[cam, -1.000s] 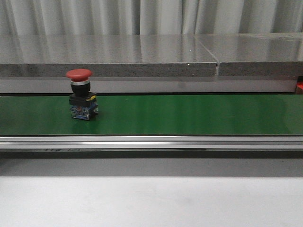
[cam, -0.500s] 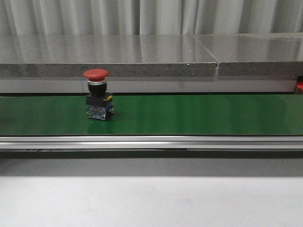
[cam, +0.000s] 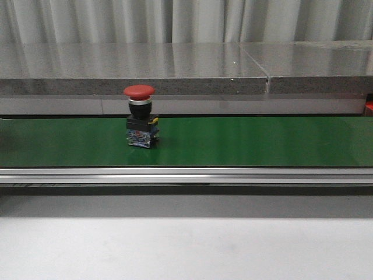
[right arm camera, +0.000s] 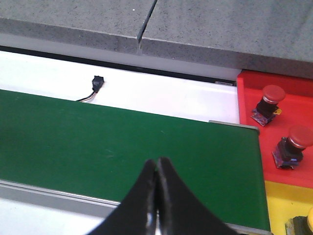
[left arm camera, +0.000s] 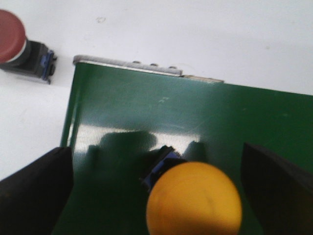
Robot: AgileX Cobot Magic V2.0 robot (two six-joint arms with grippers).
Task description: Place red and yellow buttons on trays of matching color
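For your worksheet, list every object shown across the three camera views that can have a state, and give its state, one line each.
Red button on belt: upright.
Yellow button: on the belt, between the open left gripper fingers, not gripped.
Right gripper: shut, empty.
Red tray: holds two red buttons.
Red button off the belt: upright.

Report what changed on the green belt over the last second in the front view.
The red button rode the green belt rightward, upright throughout, from near the left end toward the middle. No gripper touches it. The belt frame, the grey ledge and the curtain are unchanged.
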